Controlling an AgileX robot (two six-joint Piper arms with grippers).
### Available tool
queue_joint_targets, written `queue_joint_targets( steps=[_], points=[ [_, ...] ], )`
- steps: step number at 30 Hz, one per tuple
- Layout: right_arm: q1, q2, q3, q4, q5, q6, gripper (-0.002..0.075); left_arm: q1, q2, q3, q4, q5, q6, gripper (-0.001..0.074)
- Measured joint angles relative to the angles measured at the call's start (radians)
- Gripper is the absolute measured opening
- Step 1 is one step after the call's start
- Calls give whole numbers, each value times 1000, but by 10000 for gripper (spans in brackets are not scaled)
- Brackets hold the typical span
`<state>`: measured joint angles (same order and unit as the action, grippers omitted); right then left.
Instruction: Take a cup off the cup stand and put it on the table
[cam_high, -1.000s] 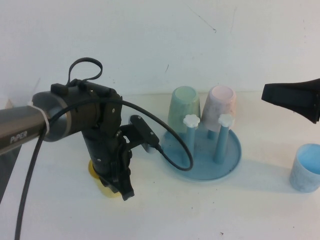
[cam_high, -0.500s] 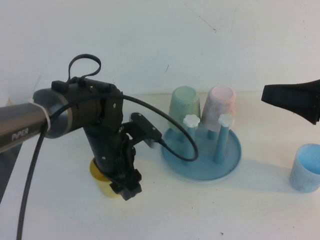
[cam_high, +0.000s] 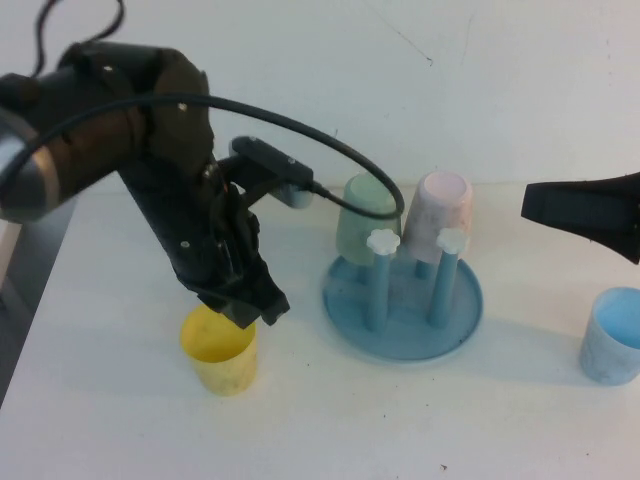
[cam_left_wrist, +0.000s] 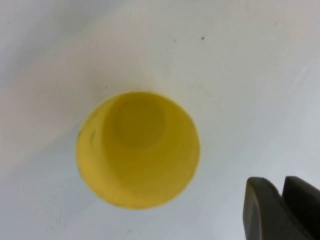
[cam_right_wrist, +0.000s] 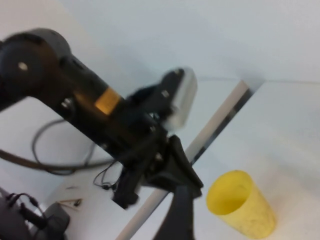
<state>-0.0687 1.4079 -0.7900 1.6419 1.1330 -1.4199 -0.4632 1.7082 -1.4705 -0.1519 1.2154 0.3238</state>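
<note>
The yellow cup (cam_high: 220, 350) stands upright, mouth up, on the white table (cam_high: 400, 430), left of the blue cup stand (cam_high: 405, 338). My left gripper (cam_high: 252, 308) hangs just above the cup's far rim, clear of it and empty. In the left wrist view the cup (cam_left_wrist: 137, 149) shows from above, and the fingertips (cam_left_wrist: 265, 205) stand close together beside it. The cup also shows in the right wrist view (cam_right_wrist: 240, 202). My right gripper (cam_high: 530, 205) hovers at the right edge, open and empty, well above the table.
A pale green cup (cam_high: 365, 215) and a pink cup (cam_high: 445, 215) sit upside down on the stand's back pegs. Two front pegs with white knobs (cam_high: 382, 241) are bare. A light blue cup (cam_high: 612, 335) stands at the right table edge.
My left gripper was down at the yellow cup; it has let go and risen up and back. The cup now stands alone. The right arm has moved slightly.
</note>
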Motion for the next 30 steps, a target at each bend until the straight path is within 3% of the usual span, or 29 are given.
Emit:
queue_joint_targets(
  steps=[3, 7, 13, 16, 25, 30],
  points=[
    [0, 0, 0, -2, 28, 0, 627, 0, -97, 2, -60, 4, -8, 23],
    [0, 0, 0, -2, 32, -3, 508, 0, -248, 66, -160, -79, -8, 5],
    [0, 0, 0, 9, 33, -3, 135, 0, -546, 357, -257, -334, -12, 1],
    [0, 0, 0, 25, 33, -27, 40, 0, -686, 514, -267, -442, -36, 0],
    [0, -69, 9, 29, 14, -202, 1, 0, -1150, 969, -247, -681, -280, -1],
    [0, -210, 8, 29, -98, -276, -1, 19, -1373, 1109, -18, -748, -543, -1]
  ],
)
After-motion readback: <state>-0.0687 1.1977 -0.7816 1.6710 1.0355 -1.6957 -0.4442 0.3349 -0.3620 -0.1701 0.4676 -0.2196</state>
